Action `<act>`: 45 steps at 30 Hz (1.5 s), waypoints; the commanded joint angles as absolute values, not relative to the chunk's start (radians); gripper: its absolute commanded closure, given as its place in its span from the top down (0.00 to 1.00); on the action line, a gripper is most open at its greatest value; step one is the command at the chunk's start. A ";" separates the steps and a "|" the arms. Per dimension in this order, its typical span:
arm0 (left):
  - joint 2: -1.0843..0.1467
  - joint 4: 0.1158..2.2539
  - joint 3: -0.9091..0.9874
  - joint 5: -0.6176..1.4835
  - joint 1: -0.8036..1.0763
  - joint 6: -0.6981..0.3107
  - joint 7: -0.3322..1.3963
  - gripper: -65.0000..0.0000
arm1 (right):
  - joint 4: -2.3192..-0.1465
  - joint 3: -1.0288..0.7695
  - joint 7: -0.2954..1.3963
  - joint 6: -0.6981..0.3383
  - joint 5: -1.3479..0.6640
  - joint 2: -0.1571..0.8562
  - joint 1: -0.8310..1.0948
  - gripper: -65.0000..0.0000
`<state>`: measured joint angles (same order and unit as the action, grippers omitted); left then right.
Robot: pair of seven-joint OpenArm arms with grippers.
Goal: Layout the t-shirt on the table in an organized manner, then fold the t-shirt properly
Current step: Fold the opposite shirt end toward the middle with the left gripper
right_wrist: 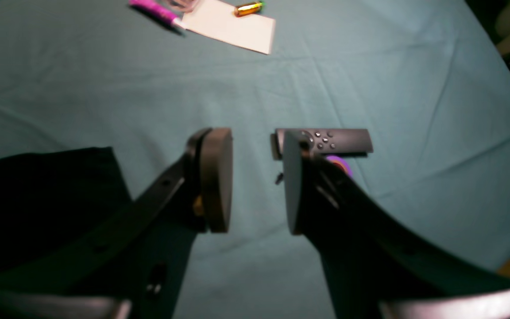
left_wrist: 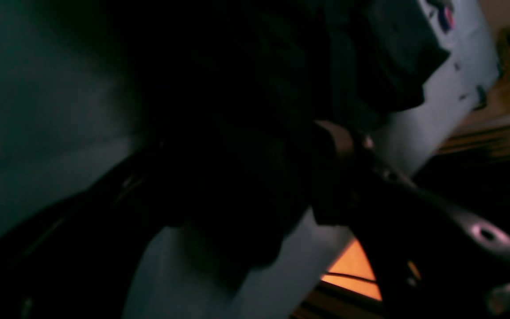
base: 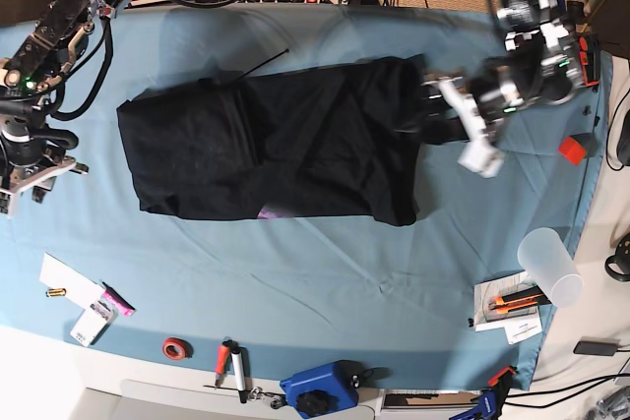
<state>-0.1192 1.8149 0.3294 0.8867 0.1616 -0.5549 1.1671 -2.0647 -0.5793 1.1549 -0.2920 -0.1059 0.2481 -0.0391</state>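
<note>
black t-shirt (base: 285, 140) edge at left fingers (base: 445, 97) — right fingers (right_wrist: 214, 177) apart, beside it

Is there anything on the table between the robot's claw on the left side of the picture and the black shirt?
No. In the base view, only bare light blue tablecloth lies between that right claw and the large black fabric t-shirt.

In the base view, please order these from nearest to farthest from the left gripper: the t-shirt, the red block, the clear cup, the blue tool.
1. t-shirt, right beside the left gripper
2. red block, near the table's edge
3. clear cup, lower down that edge
4. blue tool, front edge
</note>
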 commanded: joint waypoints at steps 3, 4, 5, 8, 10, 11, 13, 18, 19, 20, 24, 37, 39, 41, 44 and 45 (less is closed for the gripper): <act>-0.116 1.831 0.220 0.728 0.098 -0.461 1.102 0.61 | -2.080 -0.598 1.134 -0.290 -0.115 0.267 -0.044 0.30; -0.113 1.831 0.187 0.668 0.081 -0.430 1.098 0.61 | -2.080 -0.598 1.134 -0.291 -0.115 0.268 -0.037 0.30; -0.110 1.831 0.156 0.619 0.066 -0.405 1.098 0.61 | -2.080 -0.596 1.134 -0.291 -0.115 0.269 -0.029 0.30; -0.107 1.831 0.067 0.523 0.040 -0.330 1.074 0.61 | -2.079 -0.597 1.134 -0.291 -0.115 0.269 -0.011 0.30; -0.082 1.831 0.030 0.448 0.034 -0.287 1.048 0.61 | -2.079 -0.597 1.134 -0.291 -0.115 0.269 -0.005 0.30; -0.066 1.831 0.022 0.429 0.031 -0.267 1.045 0.61 | -2.079 -0.597 1.136 -0.291 -0.115 0.268 -0.005 0.30; -0.035 1.830 0.019 0.419 0.027 -0.242 1.046 0.61 | -2.079 -0.597 1.136 -0.290 -0.115 0.269 -0.005 0.30; -0.003 1.810 0.020 0.201 0.014 -0.077 1.026 0.61 | -2.079 -0.597 1.145 -0.291 -0.115 0.269 -0.005 0.30; -0.004 1.810 0.023 0.174 0.013 -0.065 1.027 0.61 | -2.079 -0.597 1.151 -0.291 -0.115 0.269 -0.005 0.30; -0.004 1.810 0.025 0.168 0.014 -0.063 1.028 0.61 | -2.079 -0.597 1.153 -0.291 -0.115 0.269 -0.004 0.30; -0.003 1.808 0.026 0.168 0.020 -0.063 1.031 0.61 | -2.079 -0.597 1.152 -0.291 -0.115 0.269 0.000 0.30; -0.002 1.679 0.026 0.479 0.018 -0.133 1.032 0.57 | -2.079 -0.597 1.151 -0.291 -0.115 0.269 0.000 0.30; 0.003 1.679 0.022 0.503 0.016 -0.132 1.031 0.47 | -2.079 -0.597 1.151 -0.291 -0.115 0.269 0.000 0.30; 0.006 1.679 0.022 0.502 0.014 -0.131 1.030 0.32 | -2.079 -0.597 1.151 -0.291 -0.115 0.269 0.000 0.30; 0.005 1.679 0.022 0.482 0.011 -0.131 1.028 0.00 | -2.079 -0.597 1.149 -0.291 -0.115 0.269 0.000 0.30; 0.004 1.679 0.023 0.454 0.010 -0.132 1.028 0.00 | -2.079 -0.597 1.147 -0.291 -0.115 0.269 0.000 0.30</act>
